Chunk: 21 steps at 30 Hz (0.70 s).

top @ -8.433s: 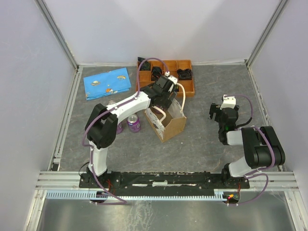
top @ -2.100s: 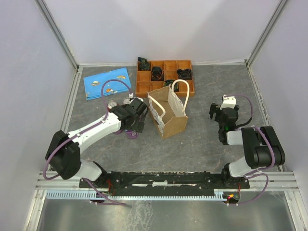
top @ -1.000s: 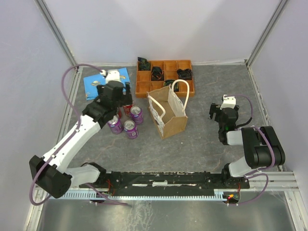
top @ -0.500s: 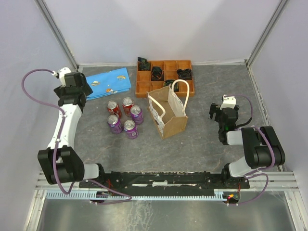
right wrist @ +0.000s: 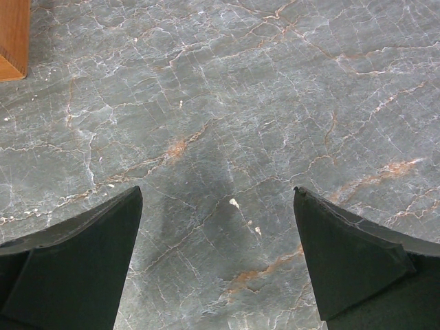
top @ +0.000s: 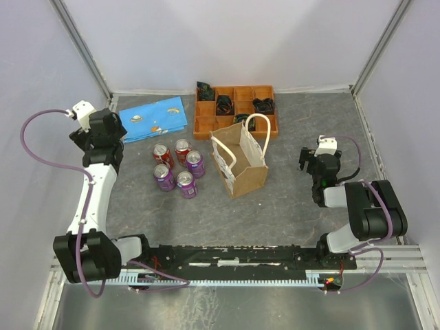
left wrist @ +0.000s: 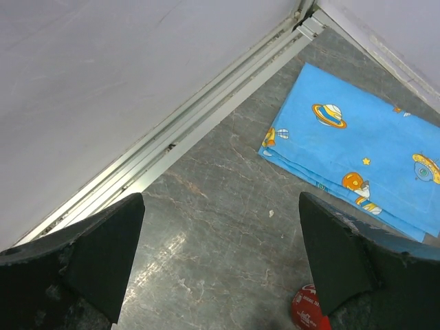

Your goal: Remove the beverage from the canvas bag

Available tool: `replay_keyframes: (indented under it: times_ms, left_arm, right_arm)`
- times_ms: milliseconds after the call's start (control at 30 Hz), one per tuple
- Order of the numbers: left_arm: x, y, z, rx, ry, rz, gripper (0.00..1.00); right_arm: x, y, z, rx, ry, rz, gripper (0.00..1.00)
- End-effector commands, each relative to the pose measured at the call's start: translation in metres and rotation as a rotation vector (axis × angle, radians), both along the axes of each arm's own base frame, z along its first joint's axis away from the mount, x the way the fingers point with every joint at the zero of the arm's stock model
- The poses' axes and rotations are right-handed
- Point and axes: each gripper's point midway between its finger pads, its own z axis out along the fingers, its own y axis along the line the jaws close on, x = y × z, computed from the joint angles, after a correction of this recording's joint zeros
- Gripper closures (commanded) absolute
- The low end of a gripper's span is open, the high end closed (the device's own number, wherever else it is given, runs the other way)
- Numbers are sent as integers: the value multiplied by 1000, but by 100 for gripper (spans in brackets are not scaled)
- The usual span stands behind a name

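The canvas bag (top: pixel 240 162) stands upright mid-table, tan with white loop handles; I cannot make out what is inside it. Several beverage cans (top: pixel 177 166), red and purple, stand in a cluster on the table just left of the bag. My left gripper (top: pixel 102 126) hovers near the left wall, apart from the cans and open with nothing between its fingers (left wrist: pixel 220 199). One red can (left wrist: pixel 306 315) shows at the bottom of the left wrist view. My right gripper (top: pixel 311 162) rests right of the bag, open over bare table (right wrist: pixel 217 192).
An orange compartment tray (top: pixel 235 110) holding black items sits behind the bag; its corner (right wrist: pixel 12 38) shows in the right wrist view. A folded blue cloth (top: pixel 153 118) (left wrist: pixel 357 148) lies at the back left. Metal wall rails (left wrist: pixel 206 117) run along the left edge.
My left arm has drawn back from the cluster of cans and swung to the left wall, gripper open and empty. The right arm has stayed in place.
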Motion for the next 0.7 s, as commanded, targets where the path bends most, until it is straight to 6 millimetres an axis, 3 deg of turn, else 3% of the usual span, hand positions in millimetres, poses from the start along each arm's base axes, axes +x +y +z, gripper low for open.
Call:
replay_keyframes:
  times_ms: [0, 300, 667]
  left_arm:
    - [4, 5, 4, -11, -66, 51, 1]
    - [-20, 26, -3, 33, -22, 224, 1]
    - [-30, 28, 3, 35, -59, 246, 1]
  right_arm:
    - [12, -1, 20, -1, -67, -1, 1]
    - [12, -1, 20, -1, -67, 0, 1]
    - [12, -1, 20, 0, -68, -2, 1]
